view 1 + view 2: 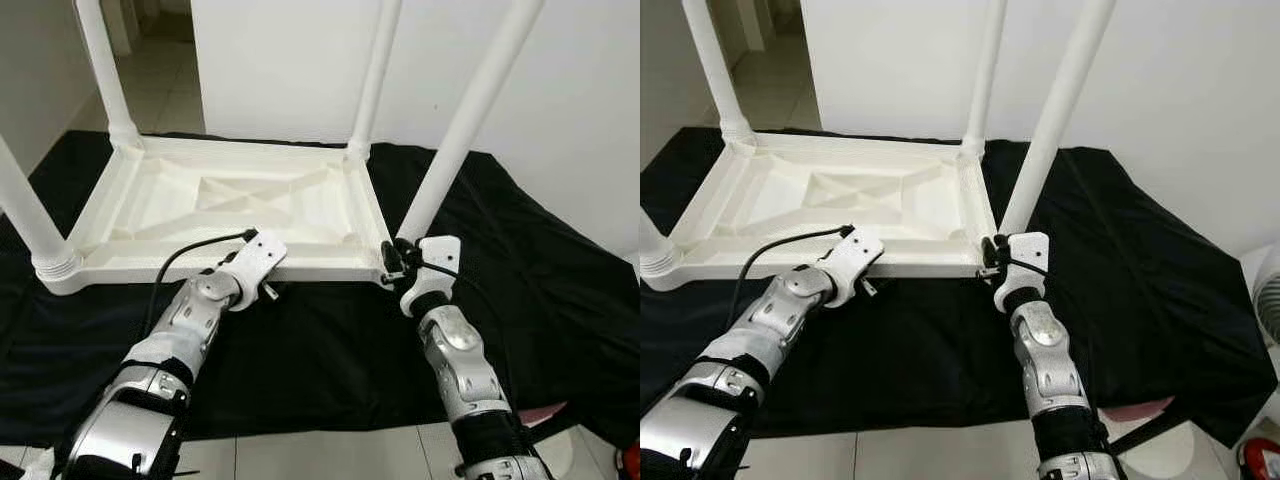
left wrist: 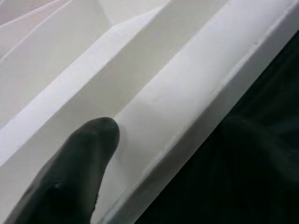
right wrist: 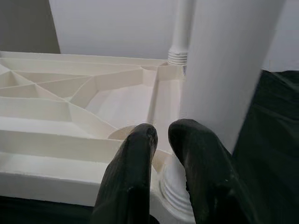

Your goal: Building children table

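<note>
A white plastic table lies upside down on a black cloth, with its legs standing up. My left gripper is at the near rim. In the left wrist view one black finger presses the rim's inner wall, and the rim runs between the fingers. My right gripper sits at the near right corner, at the foot of the near right leg. Its fingers are almost together, right beside the leg and above its ribbed collar.
The black cloth covers a raised work table under the white table. A white wall stands close behind on the right, and a tiled passage opens at the far left. A white fan-like object and something red lie at the right edge.
</note>
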Controlling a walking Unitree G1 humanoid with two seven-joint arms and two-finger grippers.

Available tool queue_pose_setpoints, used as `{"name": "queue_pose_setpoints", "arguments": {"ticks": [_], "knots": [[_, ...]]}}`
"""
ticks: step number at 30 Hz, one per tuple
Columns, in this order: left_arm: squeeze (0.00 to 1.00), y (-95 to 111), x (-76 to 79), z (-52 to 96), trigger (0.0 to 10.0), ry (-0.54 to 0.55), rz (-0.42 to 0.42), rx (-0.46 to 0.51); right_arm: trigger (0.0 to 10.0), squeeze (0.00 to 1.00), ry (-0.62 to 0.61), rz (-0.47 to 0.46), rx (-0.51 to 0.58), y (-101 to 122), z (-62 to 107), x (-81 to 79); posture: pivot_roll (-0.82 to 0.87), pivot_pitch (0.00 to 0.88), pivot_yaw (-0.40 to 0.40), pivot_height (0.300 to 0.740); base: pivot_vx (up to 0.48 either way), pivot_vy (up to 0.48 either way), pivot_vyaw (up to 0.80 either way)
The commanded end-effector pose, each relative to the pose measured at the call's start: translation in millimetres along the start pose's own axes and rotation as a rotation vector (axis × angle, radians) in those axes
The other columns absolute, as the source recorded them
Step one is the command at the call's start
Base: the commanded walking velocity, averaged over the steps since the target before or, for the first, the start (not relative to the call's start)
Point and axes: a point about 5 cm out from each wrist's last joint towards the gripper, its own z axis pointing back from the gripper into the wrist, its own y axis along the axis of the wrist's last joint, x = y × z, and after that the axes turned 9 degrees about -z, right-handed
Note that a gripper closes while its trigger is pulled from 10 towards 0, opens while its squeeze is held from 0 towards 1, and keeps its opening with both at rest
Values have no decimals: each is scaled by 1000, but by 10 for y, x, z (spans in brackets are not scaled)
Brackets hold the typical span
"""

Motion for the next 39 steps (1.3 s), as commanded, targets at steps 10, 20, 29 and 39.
{"name": "queue_pose_setpoints", "arguments": {"ticks": [10, 20, 29, 39], "knots": [[0, -78, 52, 55, 0, 194, 47, -48, 10000, 0, -38, 16, 15, 75, -24, 223, 32, 48, -73, 740, 0, 0, 0], [0, 489, 697, 151, 0, -132, -56, 220, 10000, 0, 11, 11, -12, 89, -265, 258, 36, 55, -77, 740, 0, 0, 0], [1000, 817, 873, 289, 10000, -201, -16, 335, 10000, 0, 43, -54, -21, -119, -257, 51, 57, 58, -94, 740, 0, 0, 0], [0, 1068, 525, 442, 10000, -53, -1, 541, 10000, 0, 52, -99, 16, -287, -3, -111, 44, 64, -85, 740, 0, 0, 0]]}}
